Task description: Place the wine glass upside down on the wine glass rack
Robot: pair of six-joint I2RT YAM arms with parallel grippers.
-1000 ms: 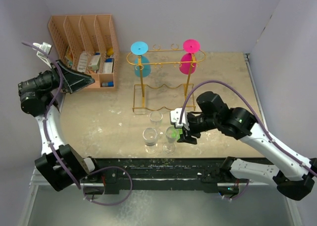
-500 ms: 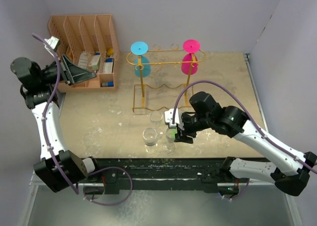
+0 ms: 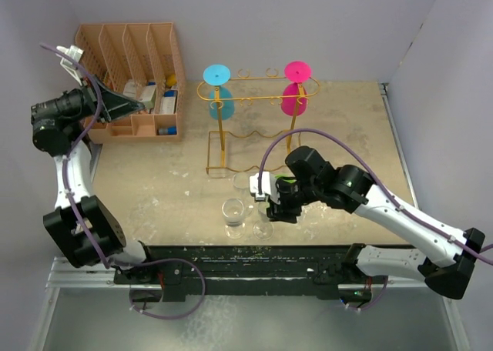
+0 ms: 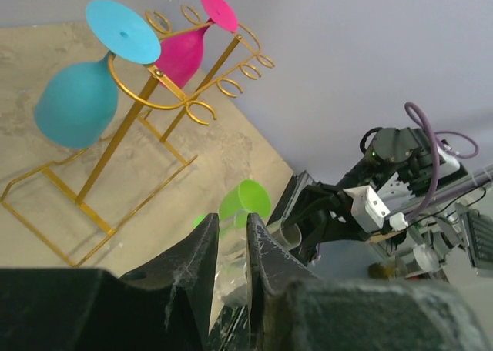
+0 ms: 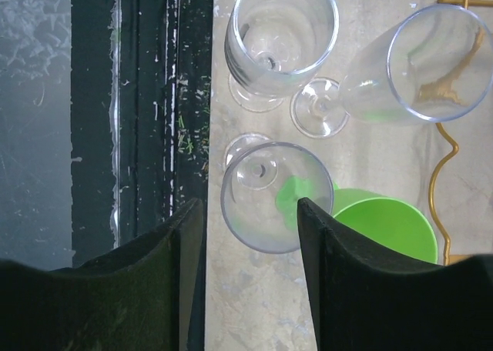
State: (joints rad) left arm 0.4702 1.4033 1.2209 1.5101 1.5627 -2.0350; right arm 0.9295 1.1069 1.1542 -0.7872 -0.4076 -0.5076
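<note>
The golden wire wine glass rack [image 3: 252,98] stands at the back centre, also visible in the left wrist view [image 4: 158,105]. A blue glass [image 3: 219,101] and a pink glass [image 3: 293,97] hang upside down from it. In front stand three clear wine glasses and a green one [image 5: 389,228]. My right gripper [image 5: 250,212] is open, and its fingers straddle the nearest clear wine glass [image 5: 262,201], which stands upright. From above, this gripper [image 3: 271,205] covers that glass. My left gripper [image 3: 142,103] hangs in the air by the organizer. It is narrowed to a slit and holds nothing [image 4: 233,224].
A peach slotted organizer [image 3: 131,55] with small packets stands at the back left. Two more clear glasses [image 5: 281,31] [image 5: 420,62] stand close beside the straddled one. The table's dark front edge [image 5: 146,97] runs just beside the right fingers.
My right gripper moved left over the glasses and its jaws narrowed a little. The left gripper went from wide open to a narrow slit, and its arm swung back by the organizer.
</note>
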